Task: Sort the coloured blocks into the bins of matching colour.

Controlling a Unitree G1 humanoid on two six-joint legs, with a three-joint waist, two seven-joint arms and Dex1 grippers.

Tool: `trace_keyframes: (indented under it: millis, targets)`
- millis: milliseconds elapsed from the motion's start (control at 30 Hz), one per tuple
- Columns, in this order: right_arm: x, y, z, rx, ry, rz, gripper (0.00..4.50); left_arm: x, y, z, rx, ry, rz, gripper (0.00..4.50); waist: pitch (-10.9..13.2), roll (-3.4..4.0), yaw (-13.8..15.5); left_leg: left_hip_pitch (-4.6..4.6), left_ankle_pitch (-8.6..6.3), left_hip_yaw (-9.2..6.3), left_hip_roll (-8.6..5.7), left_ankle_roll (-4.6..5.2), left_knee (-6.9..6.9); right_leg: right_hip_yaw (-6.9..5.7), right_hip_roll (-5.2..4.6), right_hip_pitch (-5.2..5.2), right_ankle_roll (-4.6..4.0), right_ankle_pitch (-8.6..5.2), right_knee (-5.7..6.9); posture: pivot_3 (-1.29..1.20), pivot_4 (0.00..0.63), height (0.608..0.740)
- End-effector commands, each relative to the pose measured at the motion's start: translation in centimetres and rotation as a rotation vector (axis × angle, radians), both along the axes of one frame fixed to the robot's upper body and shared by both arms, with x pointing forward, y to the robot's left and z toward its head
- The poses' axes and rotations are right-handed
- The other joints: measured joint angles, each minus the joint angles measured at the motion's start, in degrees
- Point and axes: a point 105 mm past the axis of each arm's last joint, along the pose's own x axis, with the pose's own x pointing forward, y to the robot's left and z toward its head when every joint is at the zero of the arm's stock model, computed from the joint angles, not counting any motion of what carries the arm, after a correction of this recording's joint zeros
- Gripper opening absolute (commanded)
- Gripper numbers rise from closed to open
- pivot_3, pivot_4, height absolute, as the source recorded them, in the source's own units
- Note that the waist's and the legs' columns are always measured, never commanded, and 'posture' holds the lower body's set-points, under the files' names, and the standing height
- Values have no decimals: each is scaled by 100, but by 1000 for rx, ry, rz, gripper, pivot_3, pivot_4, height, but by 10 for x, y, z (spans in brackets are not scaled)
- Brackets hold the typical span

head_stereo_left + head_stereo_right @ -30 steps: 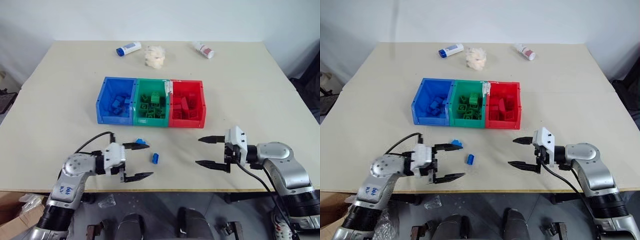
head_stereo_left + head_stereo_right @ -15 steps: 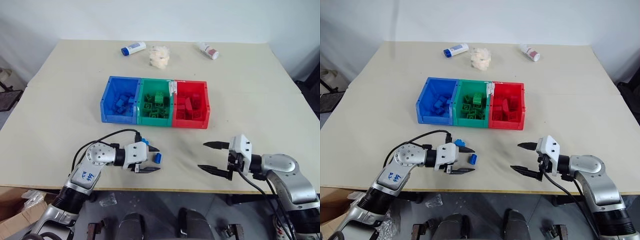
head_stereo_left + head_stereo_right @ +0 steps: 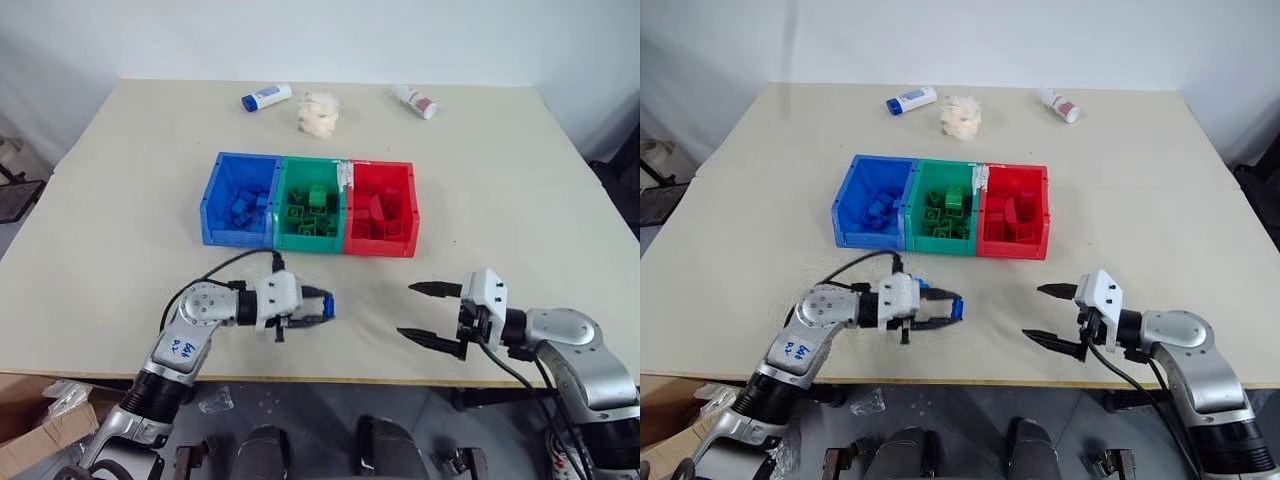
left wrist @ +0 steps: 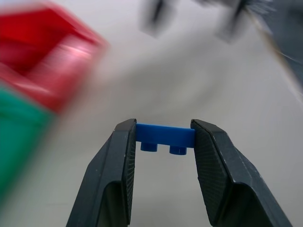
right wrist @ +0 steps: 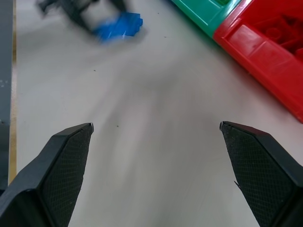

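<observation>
Blue brick [image 4: 165, 136] pinched between your left gripper's [image 3: 322, 307] fingers, off the table [image 3: 120, 220] | second blue brick [image 5: 119, 26] just behind that gripper | bins [image 3: 309, 204] ahead of it, green bin nearest | your right gripper [image 3: 428, 312] spread wide, empty, well apart to the side

Red bin [image 4: 45, 52], green bin [image 4: 16, 132] motion-blurred, cut off in left wrist view.

Left hand [image 4: 164, 137] clamped, right hand [image 5: 156, 127] agape.
</observation>
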Motion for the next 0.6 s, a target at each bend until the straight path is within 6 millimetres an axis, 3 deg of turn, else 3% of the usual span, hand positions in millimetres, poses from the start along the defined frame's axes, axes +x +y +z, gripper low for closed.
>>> trace_keyframes:
  millis: [33, 133, 267, 367, 600]
  targets:
    - [5, -6, 14, 14, -35, -2, 4500, 21, 30, 38, -58, -106, 168, 1442, 0, 0, -1, 1, 0, -1, 0, 0, 2, 0, 0, 2, 0, 0, 2, 0, 150, 740]
    - [9, -5, 16, 18, -43, 4, 4500, 44, 65, 52, -52, -113, 341, 1442, 0, 0, -6, 1, 0, -1, 0, 0, 4, -1, 0, 3, 0, 0, 3, 0, 150, 740]
    - [10, -2, 17, 22, -47, 13, 4500, 69, 94, 61, -62, -143, 502, 1442, 0, 0, -5, -1, -1, 1, -1, 1, 1, -2, 0, 2, 3, 1, -1, 0, 150, 740]
    - [11, 0, 19, 25, -51, 16, 4500, 84, 109, 63, -82, -142, 588, 2378, 0, -1, 14, -4, -2, 1, -2, 2, 6, -2, 0, 3, 7, 4, -4, 0, 150, 740]
    - [11, -1, 22, 27, -57, 14, 4500, 77, 102, 63, -67, -125, 493, 4490, 0, -1, -8, -7, -4, 5, -3, 4, 6, -1, 0, 2, 9, 5, -6, 0, 150, 740]
